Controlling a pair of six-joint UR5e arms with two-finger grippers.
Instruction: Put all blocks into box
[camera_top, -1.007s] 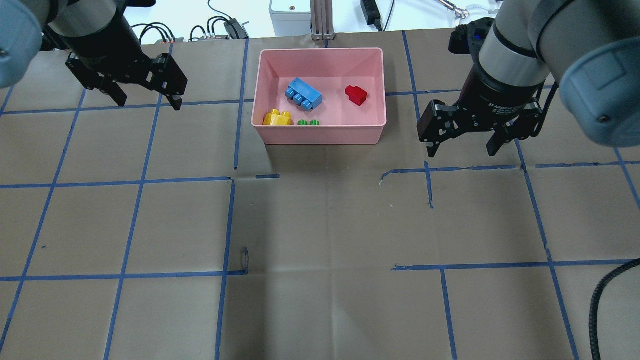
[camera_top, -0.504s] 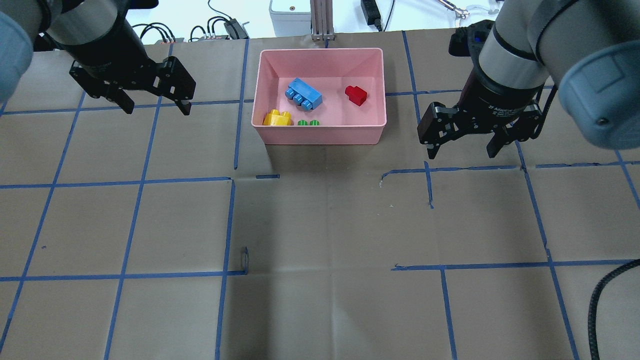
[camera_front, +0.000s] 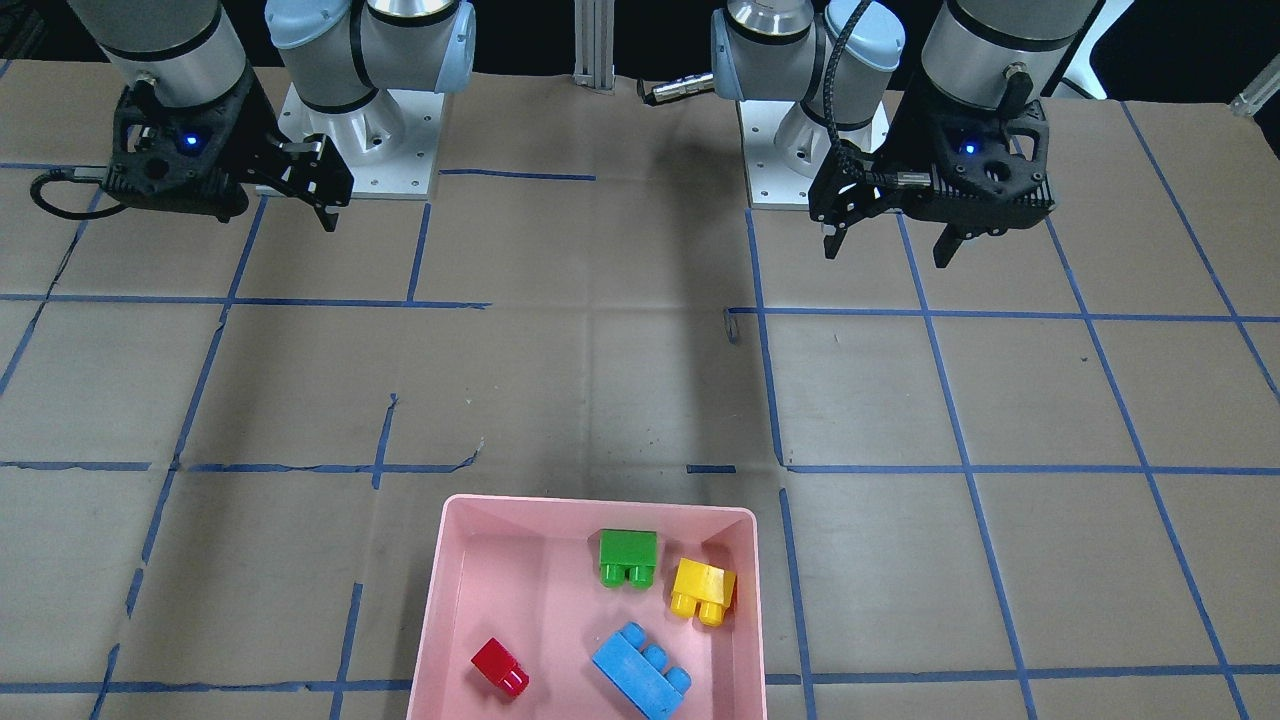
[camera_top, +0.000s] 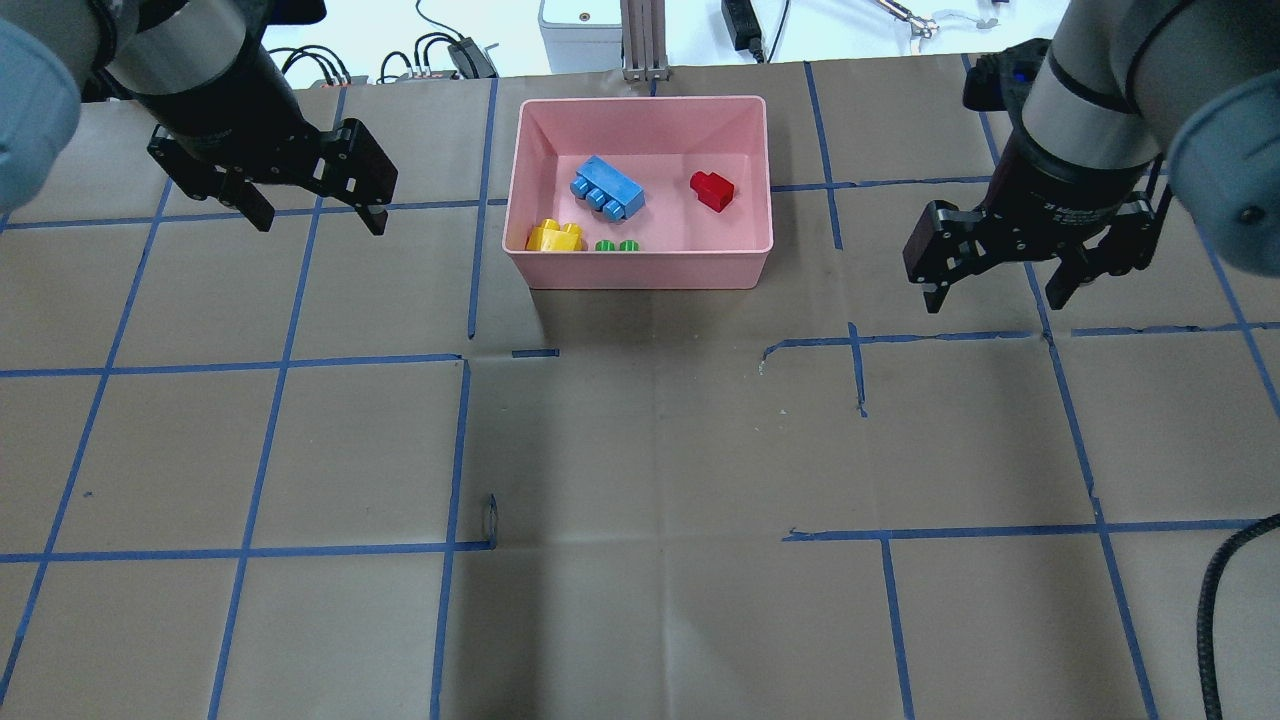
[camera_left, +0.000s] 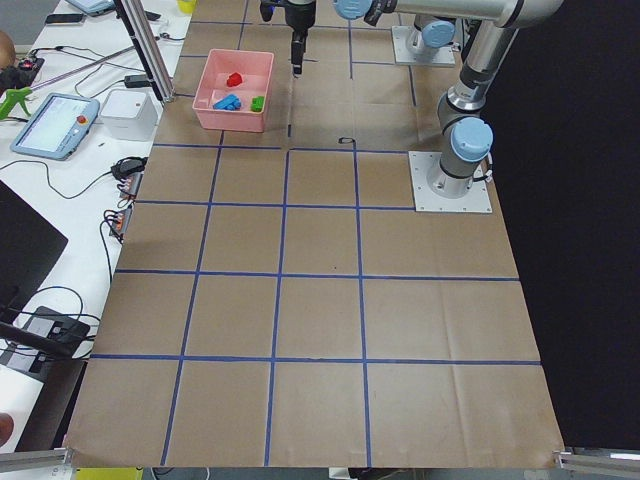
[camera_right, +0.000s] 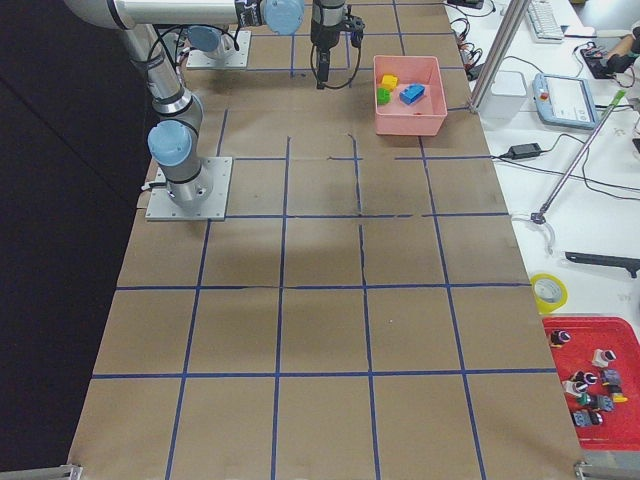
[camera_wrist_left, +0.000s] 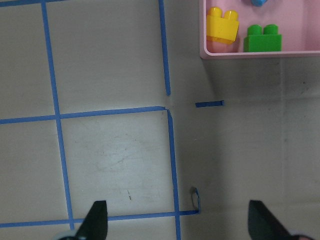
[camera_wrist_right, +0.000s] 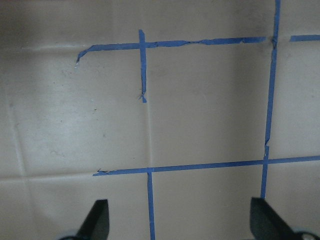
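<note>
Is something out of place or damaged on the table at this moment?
Nothing is spilled: all four blocks lie inside the pink box, and the left tool and right tool are open and empty. Only the blue tape grid looks damaged: near the table's middle some lines are torn, broken off or misaligned.

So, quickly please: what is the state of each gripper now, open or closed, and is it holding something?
Left gripper: open, holding nothing.
Right gripper: open, holding nothing.
</note>
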